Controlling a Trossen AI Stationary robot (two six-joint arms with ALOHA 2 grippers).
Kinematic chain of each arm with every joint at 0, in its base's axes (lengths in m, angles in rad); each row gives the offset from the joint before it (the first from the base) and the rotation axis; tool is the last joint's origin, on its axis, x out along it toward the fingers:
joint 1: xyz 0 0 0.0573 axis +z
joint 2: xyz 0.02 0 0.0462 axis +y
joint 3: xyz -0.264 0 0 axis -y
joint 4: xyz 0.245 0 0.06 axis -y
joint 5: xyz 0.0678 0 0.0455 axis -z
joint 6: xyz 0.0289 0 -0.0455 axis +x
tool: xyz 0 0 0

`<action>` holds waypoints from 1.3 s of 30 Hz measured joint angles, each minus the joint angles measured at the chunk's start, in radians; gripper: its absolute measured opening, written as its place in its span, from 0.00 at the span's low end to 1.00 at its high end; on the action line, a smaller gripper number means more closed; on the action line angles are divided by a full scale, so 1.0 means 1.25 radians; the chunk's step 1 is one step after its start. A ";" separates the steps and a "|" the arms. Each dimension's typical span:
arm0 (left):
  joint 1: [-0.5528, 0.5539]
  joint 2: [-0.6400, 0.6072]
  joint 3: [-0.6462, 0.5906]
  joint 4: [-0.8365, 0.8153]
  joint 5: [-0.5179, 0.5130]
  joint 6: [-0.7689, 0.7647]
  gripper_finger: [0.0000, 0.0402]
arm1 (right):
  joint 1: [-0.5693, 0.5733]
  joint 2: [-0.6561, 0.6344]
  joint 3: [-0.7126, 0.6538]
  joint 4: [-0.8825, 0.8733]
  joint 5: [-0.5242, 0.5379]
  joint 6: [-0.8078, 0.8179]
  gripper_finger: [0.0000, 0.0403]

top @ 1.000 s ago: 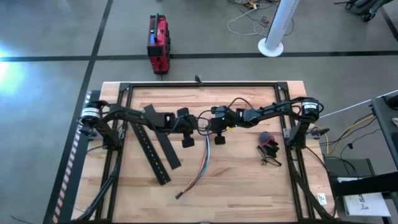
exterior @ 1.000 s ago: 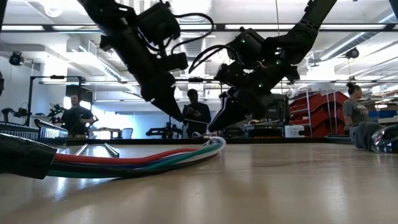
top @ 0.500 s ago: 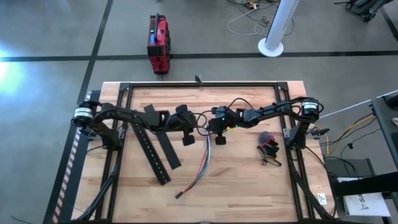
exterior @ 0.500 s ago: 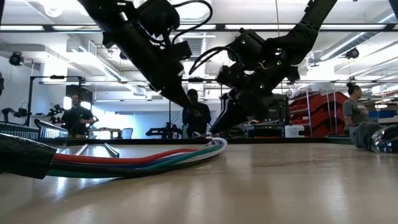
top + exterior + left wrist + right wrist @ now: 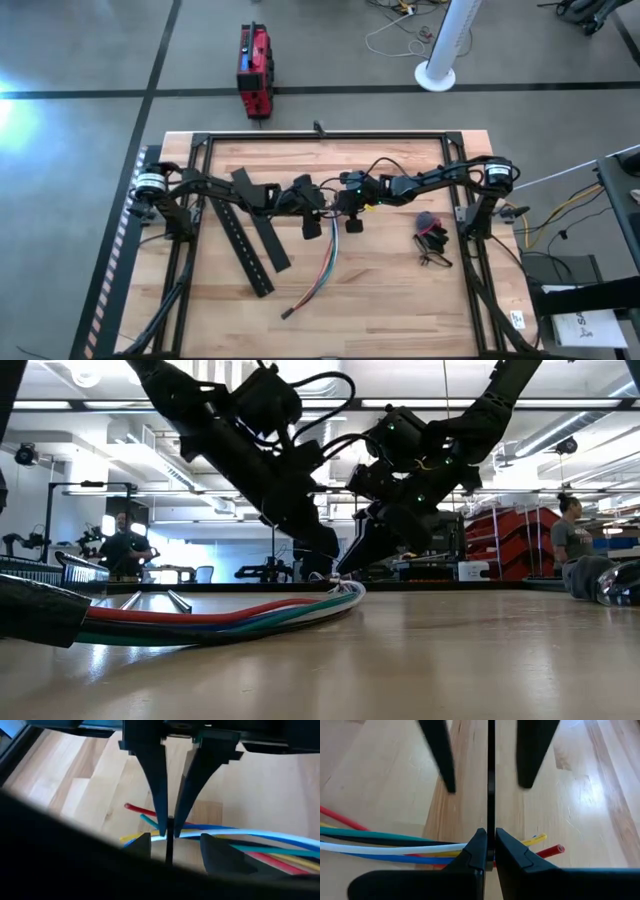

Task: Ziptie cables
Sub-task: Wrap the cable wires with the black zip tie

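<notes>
Since a second ago the left gripper (image 5: 322, 203) has slid toward the right gripper (image 5: 339, 205), fingers parted. Both arms reach over the cables' (image 5: 322, 273) upper end. Right gripper pinches a thin black zip tie (image 5: 491, 795). One bundle, two black bars (image 5: 252, 235).

I am working in a robotics lab or workshop, a big open industrial room. Far behind my two pincers, level across the pale wooden butcher-block table (image 5: 400, 290), I see exposed ceiling ducts and long strip lights (image 5: 60, 405), a rack of red plastic storage bins (image 5: 515, 540), and another dark robot arm on a bench (image 5: 30, 545). People stand at workstations back there, one in a dark shirt (image 5: 122, 548). From above, beyond the pincers past the table's far edge, a red and black toolbox (image 5: 253, 70) sits on grey concrete floor (image 5: 80, 50) crossed by black tape lines, beside a white pedestal column (image 5: 445, 45) and loose cables.
</notes>
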 joint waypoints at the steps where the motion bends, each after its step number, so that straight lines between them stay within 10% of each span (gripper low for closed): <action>1: 0.000 0.006 0.000 0.002 0.000 -0.004 0.39 | 0.000 0.000 0.000 0.000 0.000 0.000 0.02; 39: 0.017 0.068 0.000 0.073 -0.009 -0.011 0.15 | 0.000 0.000 0.000 0.001 0.001 -0.010 0.02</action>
